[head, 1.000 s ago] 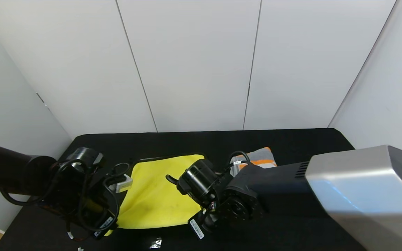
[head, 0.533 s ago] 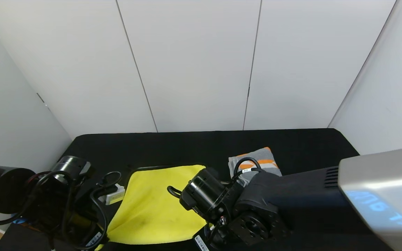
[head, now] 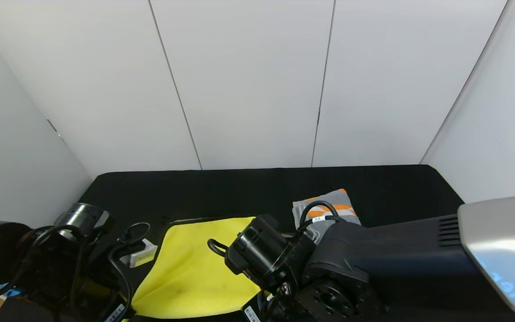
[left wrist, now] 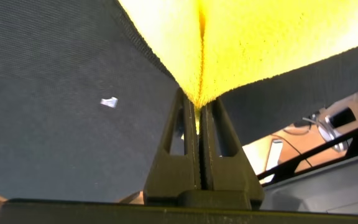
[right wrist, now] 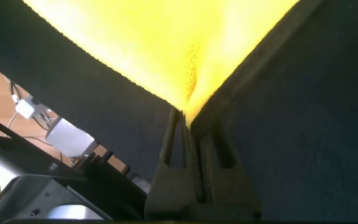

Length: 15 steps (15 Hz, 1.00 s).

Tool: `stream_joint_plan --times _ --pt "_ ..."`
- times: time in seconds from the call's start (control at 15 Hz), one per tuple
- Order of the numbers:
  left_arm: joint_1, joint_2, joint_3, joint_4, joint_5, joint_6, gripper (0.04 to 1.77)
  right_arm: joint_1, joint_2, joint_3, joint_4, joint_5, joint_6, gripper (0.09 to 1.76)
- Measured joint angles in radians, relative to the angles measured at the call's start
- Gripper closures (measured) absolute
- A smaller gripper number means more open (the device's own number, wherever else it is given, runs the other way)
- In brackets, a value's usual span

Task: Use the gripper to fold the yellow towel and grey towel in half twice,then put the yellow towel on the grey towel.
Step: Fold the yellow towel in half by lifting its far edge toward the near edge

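A bright yellow towel (head: 195, 268) is edged with thin black trim. A grey towel (head: 329, 210) is marked with orange blocks and a pale band. The table (head: 248, 188) is covered in black cloth, and the walls (head: 248, 80) are plain white.

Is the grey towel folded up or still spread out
Folded. The grey towel lies as a small compact bundle on the black table, beside the yellow towel.

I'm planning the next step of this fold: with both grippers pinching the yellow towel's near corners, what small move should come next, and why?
Probably carry both corners forward toward the far edge. The left gripper and right gripper are each shut on a corner of the yellow towel, which lies mostly flat, while the grey towel already sits folded.
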Motion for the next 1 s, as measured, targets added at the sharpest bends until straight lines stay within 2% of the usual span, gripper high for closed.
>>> stream_joint_plan --times 0.2,0.6,1.0 --pt "0.003 -0.010 -0.045 0.000 -0.040 -0.031 1.68 -0.016 -0.007 -0.033 -0.002 -0.003 0.000 1.72" --pt "0.029 -0.018 -0.107 -0.008 -0.039 -0.064 1.68 -0.054 0.026 -0.157 -0.001 -0.008 -0.002 1.72" --pt "0.055 0.001 -0.123 -0.117 -0.044 -0.084 1.68 -0.117 0.117 -0.296 0.007 -0.009 -0.003 1.72"
